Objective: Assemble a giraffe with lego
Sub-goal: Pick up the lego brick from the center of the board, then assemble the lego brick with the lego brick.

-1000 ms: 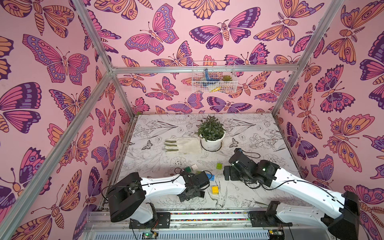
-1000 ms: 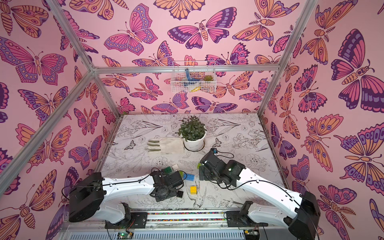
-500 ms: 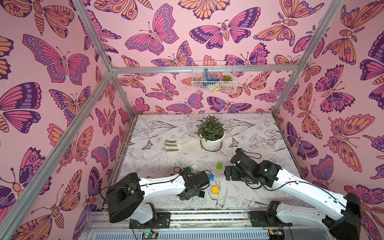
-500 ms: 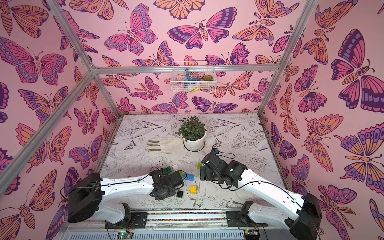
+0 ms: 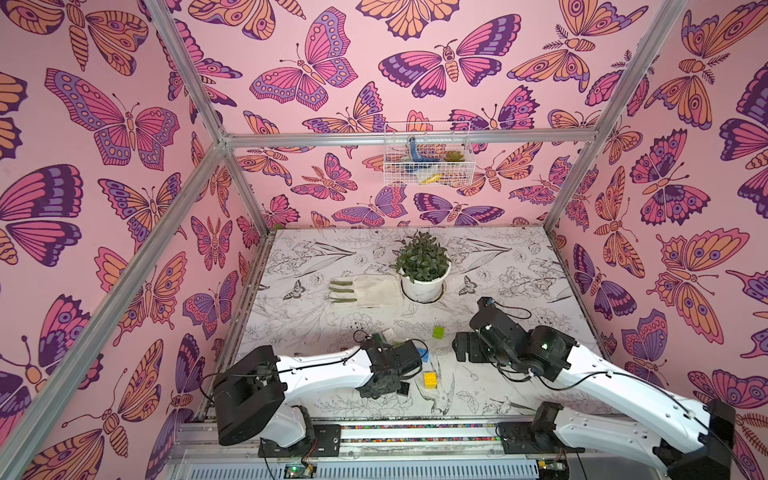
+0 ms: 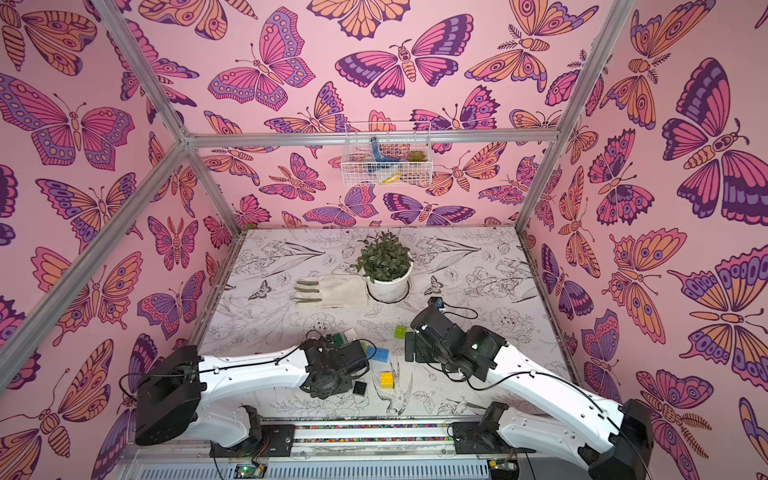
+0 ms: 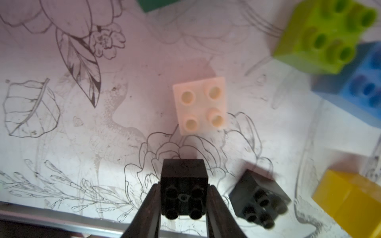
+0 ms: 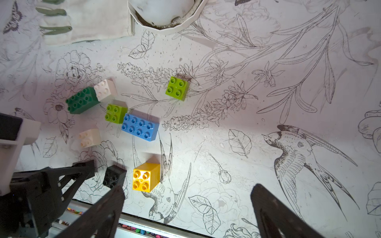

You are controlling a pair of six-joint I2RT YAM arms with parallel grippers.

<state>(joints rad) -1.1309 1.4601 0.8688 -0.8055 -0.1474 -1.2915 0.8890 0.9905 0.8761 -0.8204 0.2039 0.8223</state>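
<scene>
In both top views no giraffe stands yet. The lego [image 5: 437, 332] lies loose around the yellow brick [image 5: 430, 380]. The left gripper [image 5: 388, 382] bends down just beside that brick, tips hidden under its wrist, so from here I cannot tell what it has. A second black brick [image 6: 359, 387] sits between it and the yellow brick. The right gripper [image 5: 460, 352] hangs near, on the far side of the yellow brick.

From the left wrist, the jaws are clamped on two side faces of a black brick [image 7: 184, 185], studs toward the camera. Whether it is off the mat I cannot tell. The bite looks to be near the stud end only, so I fear the brick may pivot or slip out once it is pressed onto anything. The second black brick sits just beside the held one, toward the yellow brick, and a sideways carry that way would likely knock it.

From the right wrist, the right gripper's jaws stand wide apart and empty, near the yellow brick. The arms are close. If both go for the yellow brick, they could collide. Unbraced, it may skid on the mat under a push.
</scene>
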